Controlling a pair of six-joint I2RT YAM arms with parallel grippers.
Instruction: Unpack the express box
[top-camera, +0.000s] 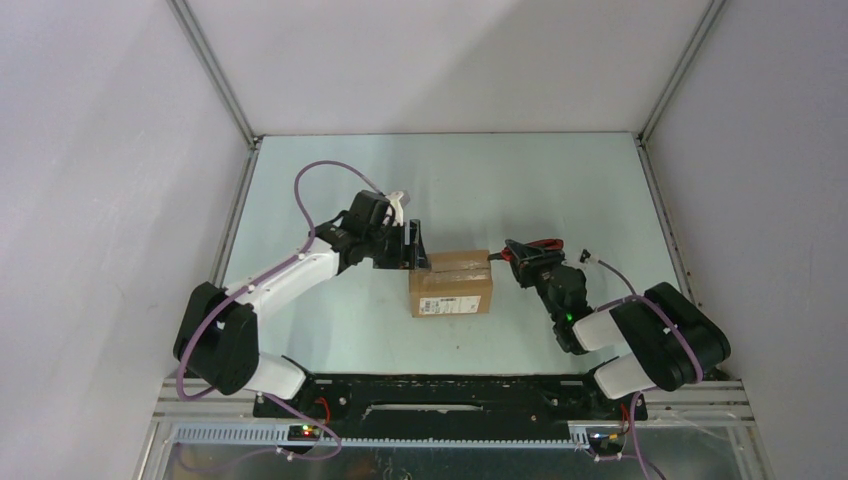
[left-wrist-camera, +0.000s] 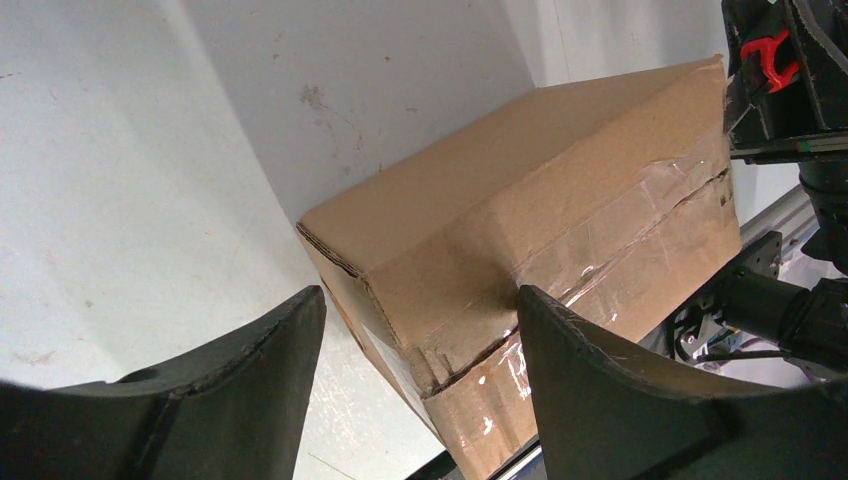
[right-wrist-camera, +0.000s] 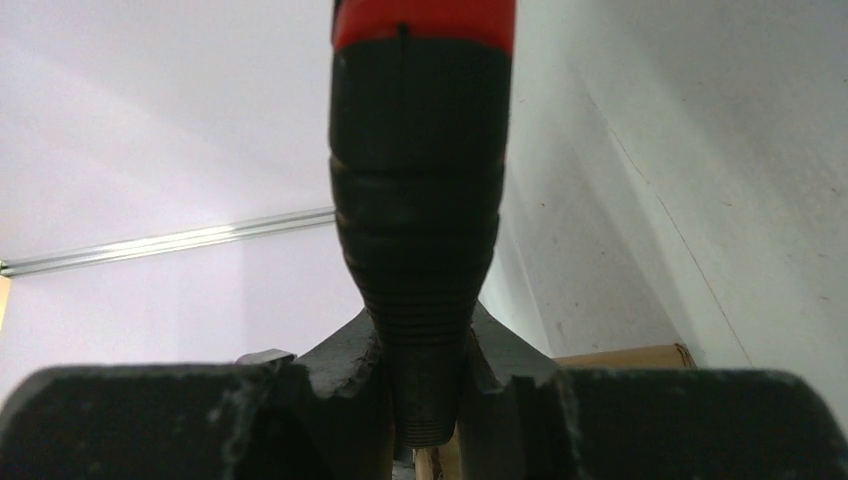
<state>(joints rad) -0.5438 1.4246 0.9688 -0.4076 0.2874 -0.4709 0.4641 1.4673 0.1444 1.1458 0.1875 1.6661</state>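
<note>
The express box (top-camera: 450, 283) sits mid-worktop (top-camera: 330, 340), clear tape over its top seam and its white label (top-camera: 452, 305) facing the arm bases. At its right end the right tool (top-camera: 512, 258) is clamped on a red-and-black utility knife (right-wrist-camera: 420, 200). The left tool (top-camera: 416, 250) stands with fingers apart at the box's far left corner.

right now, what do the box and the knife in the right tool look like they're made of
The express box looks like brown cardboard: matte, with a raw layered edge at one corner. Its seam tape is clear plastic, glossy and wrinkled. The utility knife has a ribbed black grip that looks like rubber or soft plastic; the red part is probably hard plastic.
</note>
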